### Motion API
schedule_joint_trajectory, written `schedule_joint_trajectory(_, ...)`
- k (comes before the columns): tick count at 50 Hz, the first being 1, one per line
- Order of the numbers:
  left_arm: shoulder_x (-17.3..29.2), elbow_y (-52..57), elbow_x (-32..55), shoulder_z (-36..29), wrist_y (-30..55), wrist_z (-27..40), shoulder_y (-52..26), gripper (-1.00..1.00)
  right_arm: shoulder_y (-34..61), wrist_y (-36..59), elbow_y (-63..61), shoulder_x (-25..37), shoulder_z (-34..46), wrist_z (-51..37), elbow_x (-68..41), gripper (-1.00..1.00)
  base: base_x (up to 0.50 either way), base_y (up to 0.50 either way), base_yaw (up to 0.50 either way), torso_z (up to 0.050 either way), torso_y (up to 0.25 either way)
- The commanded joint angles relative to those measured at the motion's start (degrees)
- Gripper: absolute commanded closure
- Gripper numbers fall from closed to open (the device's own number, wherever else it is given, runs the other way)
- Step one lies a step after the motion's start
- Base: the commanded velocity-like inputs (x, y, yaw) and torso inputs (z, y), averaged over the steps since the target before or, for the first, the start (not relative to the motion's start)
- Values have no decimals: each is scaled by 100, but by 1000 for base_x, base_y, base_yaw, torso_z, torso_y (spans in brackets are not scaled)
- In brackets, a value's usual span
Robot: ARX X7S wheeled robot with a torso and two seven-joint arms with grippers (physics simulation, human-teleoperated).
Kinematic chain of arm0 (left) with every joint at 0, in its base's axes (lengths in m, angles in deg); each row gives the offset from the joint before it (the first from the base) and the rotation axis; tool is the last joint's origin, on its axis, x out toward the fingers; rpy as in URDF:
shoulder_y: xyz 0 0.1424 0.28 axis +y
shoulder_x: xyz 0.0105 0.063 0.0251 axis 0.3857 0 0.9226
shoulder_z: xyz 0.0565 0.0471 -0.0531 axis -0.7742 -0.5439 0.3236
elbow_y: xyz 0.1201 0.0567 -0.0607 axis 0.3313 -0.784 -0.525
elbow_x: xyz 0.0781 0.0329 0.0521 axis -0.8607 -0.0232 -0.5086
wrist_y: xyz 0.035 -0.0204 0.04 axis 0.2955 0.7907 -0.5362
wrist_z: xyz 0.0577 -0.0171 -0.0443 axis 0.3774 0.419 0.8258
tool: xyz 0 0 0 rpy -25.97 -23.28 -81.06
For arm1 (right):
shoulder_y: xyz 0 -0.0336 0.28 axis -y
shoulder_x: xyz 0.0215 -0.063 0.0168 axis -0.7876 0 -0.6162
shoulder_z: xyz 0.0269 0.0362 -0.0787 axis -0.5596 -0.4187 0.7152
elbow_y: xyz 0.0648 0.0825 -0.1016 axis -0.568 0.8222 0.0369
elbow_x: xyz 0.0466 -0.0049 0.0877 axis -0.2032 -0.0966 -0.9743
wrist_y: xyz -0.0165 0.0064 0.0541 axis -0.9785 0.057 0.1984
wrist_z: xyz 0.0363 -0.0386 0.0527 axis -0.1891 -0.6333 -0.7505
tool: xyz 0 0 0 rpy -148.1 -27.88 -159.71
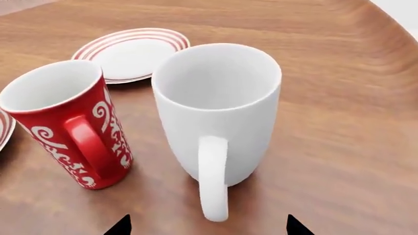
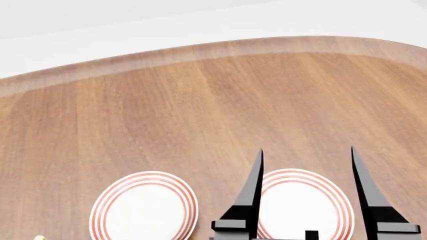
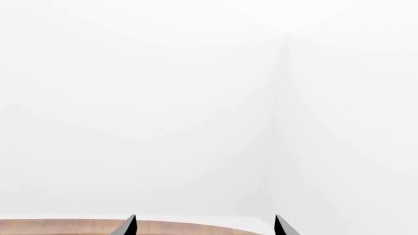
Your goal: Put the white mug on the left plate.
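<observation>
The white mug point(image 1: 216, 110) stands upright on the wooden table in the left wrist view, tall and all white, its loop handle facing the camera. My left gripper point(image 1: 209, 227) is open. Its two dark fingertips sit either side of the handle's lower end, not touching it. The left plate point(image 2: 143, 210), white with red rings, lies near the head view's bottom edge, left of an identical plate point(image 2: 303, 210). My right gripper point(image 2: 307, 150) is open and empty, raised over the right plate; its wrist view point(image 3: 205, 226) shows only wall and the table's edge. The mug is out of the head view.
A red mug with white pattern point(image 1: 68, 122) stands close beside the white mug. A ringed plate point(image 1: 130, 51) lies beyond both mugs, and a second plate's rim point(image 1: 3, 127) shows past the red mug. A yellow speck point(image 2: 39, 238) shows at the head view's bottom.
</observation>
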Motion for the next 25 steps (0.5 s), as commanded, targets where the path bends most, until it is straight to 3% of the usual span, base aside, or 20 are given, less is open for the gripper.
schedule_joint_trajectory(1, -57, 26, 32, 6, 184, -3, -152, -100, 19, 20, -8, 14, 17, -15, -13, -100, 0, 0, 0, 0, 0)
schedule_joint_trajectory(25, -425, -626, 130, -72, 229, 13, -573, -100, 15, 26, -47, 52, 9, -57, -47, -100, 0, 0, 0, 0, 0)
